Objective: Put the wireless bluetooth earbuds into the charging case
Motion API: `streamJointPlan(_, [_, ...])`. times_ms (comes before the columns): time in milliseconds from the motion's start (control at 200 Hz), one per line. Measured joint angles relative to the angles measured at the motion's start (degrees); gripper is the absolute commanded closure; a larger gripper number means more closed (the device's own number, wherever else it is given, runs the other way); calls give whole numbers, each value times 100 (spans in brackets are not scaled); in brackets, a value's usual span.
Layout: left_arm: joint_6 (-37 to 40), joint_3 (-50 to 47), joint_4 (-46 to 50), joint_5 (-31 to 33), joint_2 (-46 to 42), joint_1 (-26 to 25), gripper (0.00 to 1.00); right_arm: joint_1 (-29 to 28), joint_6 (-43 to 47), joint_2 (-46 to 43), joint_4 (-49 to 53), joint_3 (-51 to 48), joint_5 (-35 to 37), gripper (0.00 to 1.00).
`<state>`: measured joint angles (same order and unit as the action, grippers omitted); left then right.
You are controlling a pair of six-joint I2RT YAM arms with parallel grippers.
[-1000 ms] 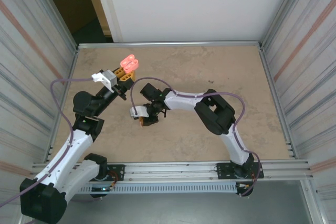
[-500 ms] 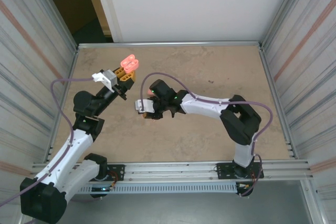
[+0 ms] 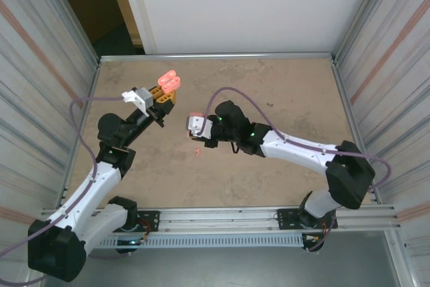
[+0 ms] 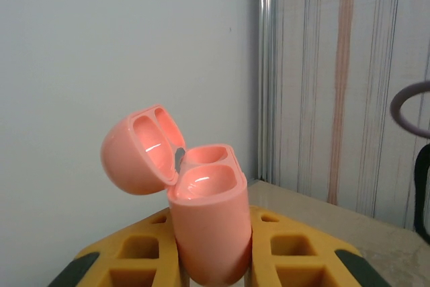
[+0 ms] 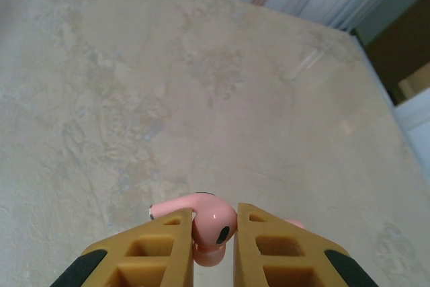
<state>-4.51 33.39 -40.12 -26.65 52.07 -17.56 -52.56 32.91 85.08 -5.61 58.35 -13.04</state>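
Observation:
A salmon-pink charging case (image 4: pixel 205 226) stands upright between my left gripper's yellow fingers (image 4: pixel 282 247), its lid (image 4: pixel 138 156) hinged open and both wells showing bare. My left gripper (image 3: pixel 163 97) is shut on it, holding the case (image 3: pixel 168 83) up near the table's far left. My right gripper (image 5: pixel 213 216) is shut on one tiny pink earbud (image 5: pixel 213 223), whose stem points left. In the top view the right gripper (image 3: pixel 193 126) hovers right of and nearer than the case. A second earbud (image 3: pixel 195 153) lies loose on the table below it.
The beige table (image 3: pixel 282 92) is fenced by striped walls (image 3: pixel 390 65) on both sides and a white panel (image 3: pixel 235 5) at the back. The right arm's purple cable (image 3: pixel 255 102) arcs over its forearm.
My right gripper has risen off the table with the earbud and moved farther and to the right as the arm stretched out. The left gripper and its case shifted slightly.

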Motion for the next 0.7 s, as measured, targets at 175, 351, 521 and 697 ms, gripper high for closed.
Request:
streamJointPlan(175, [-37, 0, -103, -162, 271, 0, 100, 57, -146, -579, -205, -214, 190, 83])
streamJointPlan(351, [-129, 0, -564, -461, 693, -7, 100, 160, -192, -1121, -313, -332, 348, 84])
streamJointPlan(521, [-79, 13, -968, -686, 1167, -249, 100, 251, -201, -1558, -376, -341, 542, 84])
streamJointPlan(697, [129, 210, -975, -796, 1567, -581, 100, 282, -111, -1915, -420, -339, 688, 84])
